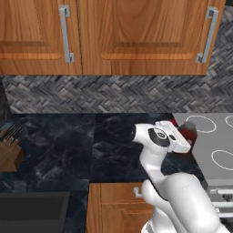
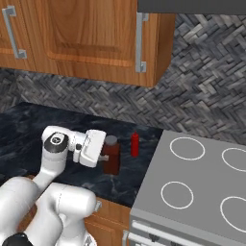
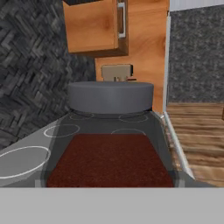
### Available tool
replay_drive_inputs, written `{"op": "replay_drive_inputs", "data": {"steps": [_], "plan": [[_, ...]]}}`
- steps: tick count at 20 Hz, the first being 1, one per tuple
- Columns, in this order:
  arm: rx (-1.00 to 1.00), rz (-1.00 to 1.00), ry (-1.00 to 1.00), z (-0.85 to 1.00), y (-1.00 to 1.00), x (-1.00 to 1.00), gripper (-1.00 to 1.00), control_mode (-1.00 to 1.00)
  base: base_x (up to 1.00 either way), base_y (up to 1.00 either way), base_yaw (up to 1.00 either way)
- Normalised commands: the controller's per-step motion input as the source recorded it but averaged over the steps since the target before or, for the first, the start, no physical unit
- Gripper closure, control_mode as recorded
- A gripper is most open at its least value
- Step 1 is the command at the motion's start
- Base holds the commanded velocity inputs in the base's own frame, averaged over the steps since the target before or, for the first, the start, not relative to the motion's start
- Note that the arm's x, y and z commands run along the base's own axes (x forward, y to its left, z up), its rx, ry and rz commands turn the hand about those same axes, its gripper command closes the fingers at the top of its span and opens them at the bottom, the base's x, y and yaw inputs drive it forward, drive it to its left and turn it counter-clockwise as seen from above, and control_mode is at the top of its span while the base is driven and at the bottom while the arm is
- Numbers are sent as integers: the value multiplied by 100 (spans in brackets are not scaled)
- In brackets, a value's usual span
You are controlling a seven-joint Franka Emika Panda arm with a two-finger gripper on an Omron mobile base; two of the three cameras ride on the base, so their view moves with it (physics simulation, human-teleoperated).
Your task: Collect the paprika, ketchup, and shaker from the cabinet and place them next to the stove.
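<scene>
The paprika [image 2: 112,159], a squat dark red-brown jar with a grey-black lid, is upright at the black counter beside the stove [image 2: 202,182]. My gripper [image 2: 106,156] reaches it from the left, jaws standing wide around its body and shut on it. I cannot tell whether the jar rests on the counter or hangs just above it. In the hand view its body [image 3: 109,159] and lid [image 3: 110,97] loom close. The ketchup [image 2: 135,145], a slim red bottle, stands just behind the jar by the stove's left edge. The shaker and the cabinet are out of view.
Closed wooden cupboards [image 1: 113,32] with metal handles hang above the herringbone backsplash. A knife block [image 1: 9,152] stands on the counter [image 1: 68,150] at far left, with a dark sink [image 1: 32,211] in front of it. The stove's white rings [image 1: 200,124] lie to the right.
</scene>
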Motion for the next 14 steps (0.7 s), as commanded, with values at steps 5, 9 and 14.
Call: {"op": "replay_drive_inputs", "data": {"steps": [5, 9, 14], "plan": [[-4, 0, 0, -39, -3, 36, 100, -100, 0, 0, 0], [0, 0, 0, -23, -20, 23, 100, -100, 0, 0, 0], [0, 0, 0, -14, -27, 17, 100, -100, 0, 0, 0]]}}
